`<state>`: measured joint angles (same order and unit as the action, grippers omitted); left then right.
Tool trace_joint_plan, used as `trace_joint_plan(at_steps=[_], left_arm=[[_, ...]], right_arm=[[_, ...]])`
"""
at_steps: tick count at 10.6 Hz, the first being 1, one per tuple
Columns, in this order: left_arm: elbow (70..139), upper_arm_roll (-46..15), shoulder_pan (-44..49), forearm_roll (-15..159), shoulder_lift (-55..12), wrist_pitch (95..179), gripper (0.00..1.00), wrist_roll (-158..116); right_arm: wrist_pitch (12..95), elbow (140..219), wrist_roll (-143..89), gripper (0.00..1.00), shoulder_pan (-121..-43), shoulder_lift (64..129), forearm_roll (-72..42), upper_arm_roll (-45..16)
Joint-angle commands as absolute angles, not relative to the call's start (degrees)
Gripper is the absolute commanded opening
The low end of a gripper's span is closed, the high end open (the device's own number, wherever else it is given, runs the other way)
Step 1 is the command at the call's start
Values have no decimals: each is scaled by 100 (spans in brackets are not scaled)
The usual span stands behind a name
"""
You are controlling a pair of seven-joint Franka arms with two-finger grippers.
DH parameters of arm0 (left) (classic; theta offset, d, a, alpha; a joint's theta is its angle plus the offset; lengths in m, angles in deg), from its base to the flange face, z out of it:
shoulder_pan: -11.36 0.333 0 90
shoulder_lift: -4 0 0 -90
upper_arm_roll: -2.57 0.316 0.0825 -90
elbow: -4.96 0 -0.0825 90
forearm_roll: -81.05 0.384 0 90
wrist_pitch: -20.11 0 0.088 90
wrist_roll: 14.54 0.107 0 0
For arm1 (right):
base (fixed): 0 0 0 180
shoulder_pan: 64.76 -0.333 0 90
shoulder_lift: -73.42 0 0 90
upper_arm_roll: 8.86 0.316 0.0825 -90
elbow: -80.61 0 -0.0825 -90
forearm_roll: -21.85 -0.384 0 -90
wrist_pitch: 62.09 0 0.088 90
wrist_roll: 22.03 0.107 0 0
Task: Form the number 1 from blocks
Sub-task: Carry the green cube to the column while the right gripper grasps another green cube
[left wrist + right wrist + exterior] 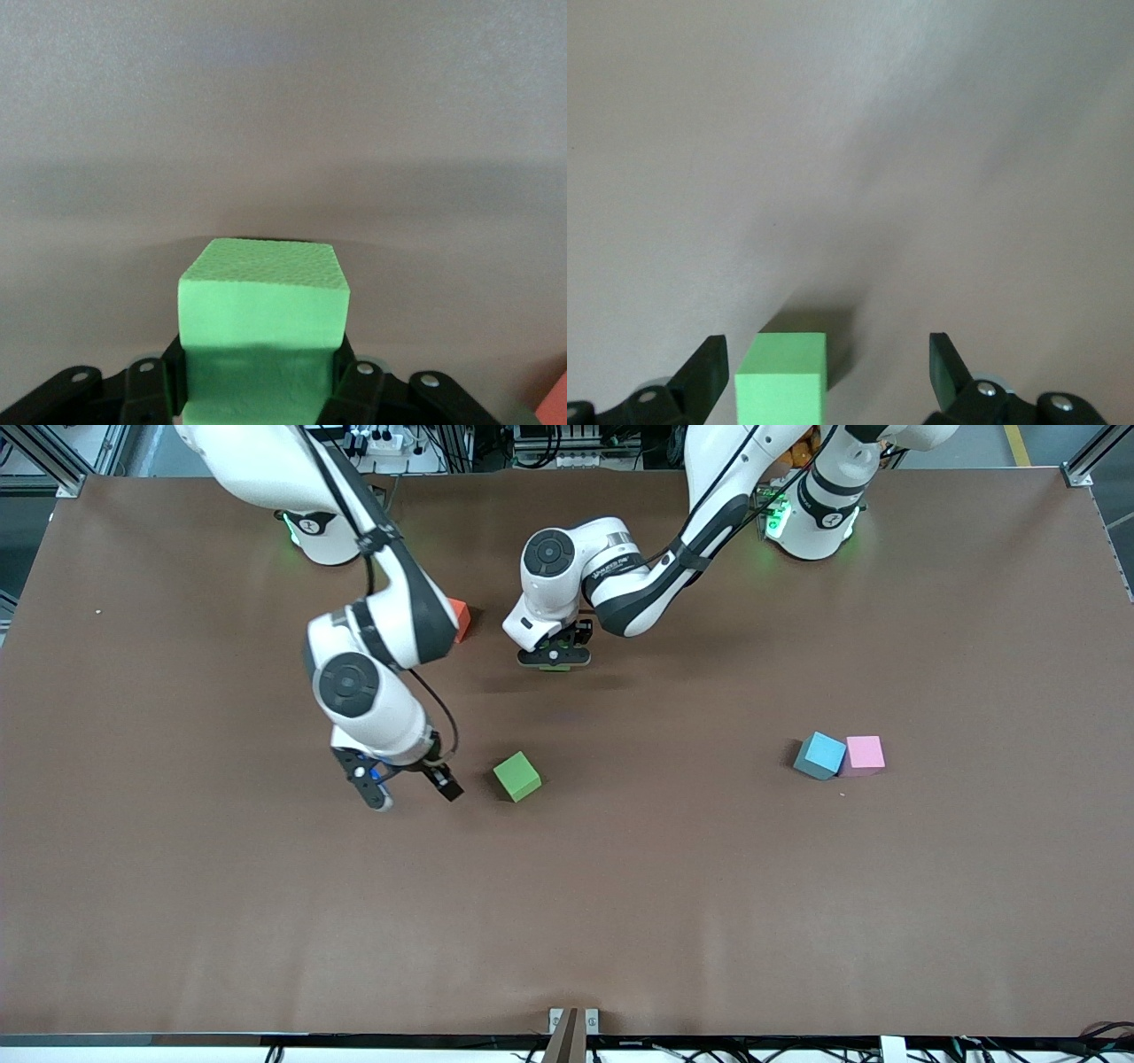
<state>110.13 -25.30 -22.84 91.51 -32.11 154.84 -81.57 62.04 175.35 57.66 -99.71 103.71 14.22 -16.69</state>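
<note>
Left wrist view shows the left gripper point(261, 385) clenched on a green block point(263, 305) over mid-table, toward twelve o'clock; I'd set it down squarely. The right gripper point(407, 784), fingers spread, hovers with a second green block point(516, 776) at its three o'clock. An orange block point(459, 620) is half hidden by the right arm.

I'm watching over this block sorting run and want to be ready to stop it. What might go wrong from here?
1. The right gripper, jaws open, sits beside the green block on the table, off-centre in its wrist view; closing now would grip only air.
2. The left gripper holds another green block by its upper part only; it could tilt or slip.
3. The arms work close together mid-table, risking contact.
</note>
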Motion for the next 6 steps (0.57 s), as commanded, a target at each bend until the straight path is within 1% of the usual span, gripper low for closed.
trace_joint_plan(at_steps=[1,3,6], left_arm=[[11166,-2661,-2230,9353,-3081,15555,0,-8502],[11174,-2670,-2256,9353,-3098,15555,0,-8547],[11209,-2705,-2265,9362,-3107,15555,0,-8565]], right_arm=[[6253,16948,6286,100,-10070,10900,1263,-1669],[6648,16956,6367,100,-10211,11024,1044,-1669],[6938,16982,6708,100,-10483,11191,928,-1677]])
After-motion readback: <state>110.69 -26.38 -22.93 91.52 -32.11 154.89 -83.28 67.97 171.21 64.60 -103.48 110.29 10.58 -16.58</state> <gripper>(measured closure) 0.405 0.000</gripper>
